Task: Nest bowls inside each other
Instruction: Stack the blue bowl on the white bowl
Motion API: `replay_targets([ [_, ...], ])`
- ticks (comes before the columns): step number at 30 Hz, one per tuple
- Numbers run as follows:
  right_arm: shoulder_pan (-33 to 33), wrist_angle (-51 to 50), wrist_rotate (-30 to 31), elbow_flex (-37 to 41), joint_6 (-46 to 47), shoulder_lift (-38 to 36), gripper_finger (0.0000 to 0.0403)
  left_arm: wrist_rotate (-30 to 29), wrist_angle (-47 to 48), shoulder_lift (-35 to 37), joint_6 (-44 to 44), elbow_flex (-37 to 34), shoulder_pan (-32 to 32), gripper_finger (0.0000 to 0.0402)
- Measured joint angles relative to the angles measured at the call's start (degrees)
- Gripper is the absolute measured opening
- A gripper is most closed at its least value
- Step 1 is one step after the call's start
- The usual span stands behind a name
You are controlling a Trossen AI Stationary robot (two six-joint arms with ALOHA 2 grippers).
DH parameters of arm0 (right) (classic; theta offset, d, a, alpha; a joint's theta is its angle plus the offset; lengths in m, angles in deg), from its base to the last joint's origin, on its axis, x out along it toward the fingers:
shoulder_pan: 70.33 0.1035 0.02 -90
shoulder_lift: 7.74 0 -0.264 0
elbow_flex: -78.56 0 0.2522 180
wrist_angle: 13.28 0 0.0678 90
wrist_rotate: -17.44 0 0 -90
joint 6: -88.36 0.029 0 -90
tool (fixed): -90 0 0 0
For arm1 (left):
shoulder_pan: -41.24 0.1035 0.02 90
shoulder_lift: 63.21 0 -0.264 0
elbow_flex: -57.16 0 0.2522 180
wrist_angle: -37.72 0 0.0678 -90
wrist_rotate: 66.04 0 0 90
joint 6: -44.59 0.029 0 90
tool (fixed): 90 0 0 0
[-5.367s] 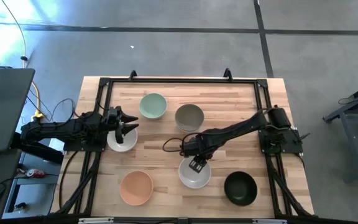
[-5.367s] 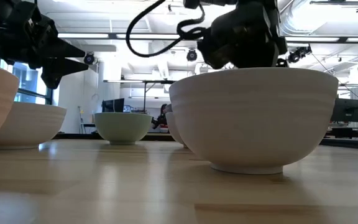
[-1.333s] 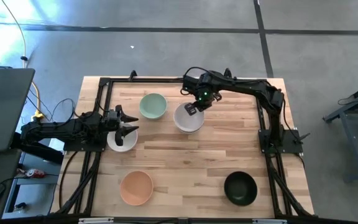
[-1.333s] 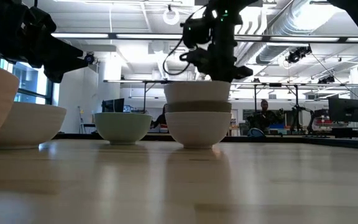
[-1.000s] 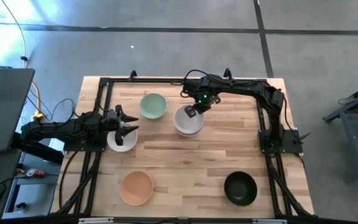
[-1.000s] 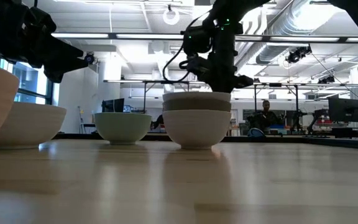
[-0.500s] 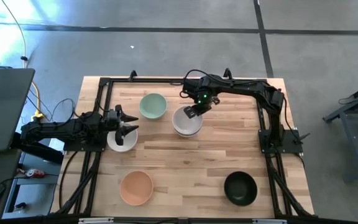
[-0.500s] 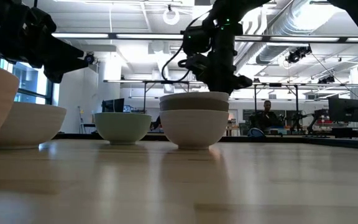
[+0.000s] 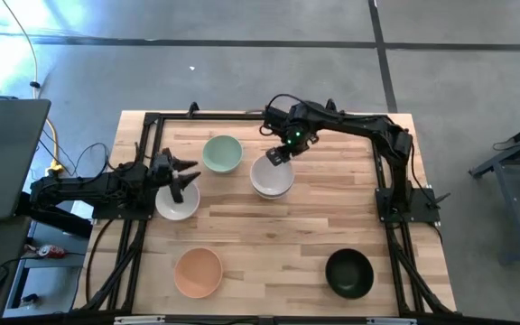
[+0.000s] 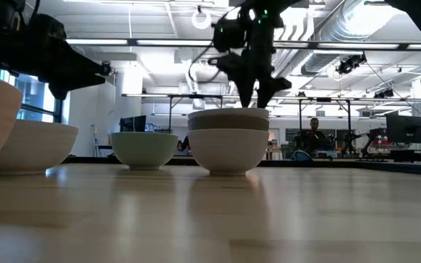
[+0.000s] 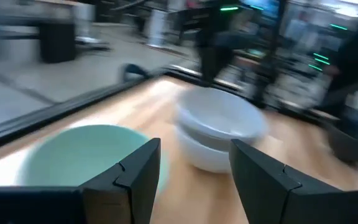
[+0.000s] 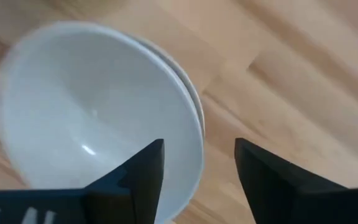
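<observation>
Two nested bowls [image 9: 272,177] on desk [image 9: 269,230], right hand [image 9: 280,155] open just above, empty, left hand [image 9: 177,181] open over white bowl [image 9: 175,202].

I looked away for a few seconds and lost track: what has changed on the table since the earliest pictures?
The right gripper carried the white bowl from the front middle of the table to the back, set it into the olive-grey bowl, let go and now hangs open just above the stack. The left gripper shifted only slightly over its white bowl. The mint bowl, peach bowl and black bowl stayed put.
</observation>
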Motion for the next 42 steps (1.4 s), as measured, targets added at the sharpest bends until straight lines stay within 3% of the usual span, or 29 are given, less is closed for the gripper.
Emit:
replay_targets([
  [2,-0.08,-0.98,1.16,-4.03,-0.87,0.0,0.019,-5.97,1.13,-0.49,-2.8,0.0,0.14,0.0181],
  [4,-0.08,-3.08,2.75,-8.6,-1.6,0.0,0.019,-8.25,3.47,-1.28,-6.83,0.0,1.18,0.0182],
  [13,1.35,-8.83,7.94,-31.23,-6.76,-0.04,0.019,0.97,8.68,-10.96,-17.91,5.82,9.97,0.0182],
  [17,2.7,-3.7,7.22,-27.19,-8.07,-5.56,0.019,2.91,13.49,-17.25,-17.2,12.88,14.54,0.0182],
  [25,6.7,-6.38,12.06,-25.93,-9.22,-10.98,0.019,12.8,23.37,-34.52,-12.93,26.92,24.76,0.0182],
  [33,12.17,-6.0,13.72,-25.95,-11.37,-15.09,0.019,15.52,28.12,-49.5,-7.66,36.85,28.05,0.0182],
  [42,17.91,-2.39,17.24,-25.98,-12.78,-22.31,0.019,18.01,36.39,-60.78,-3.98,44.43,32.02,0.0182],
])
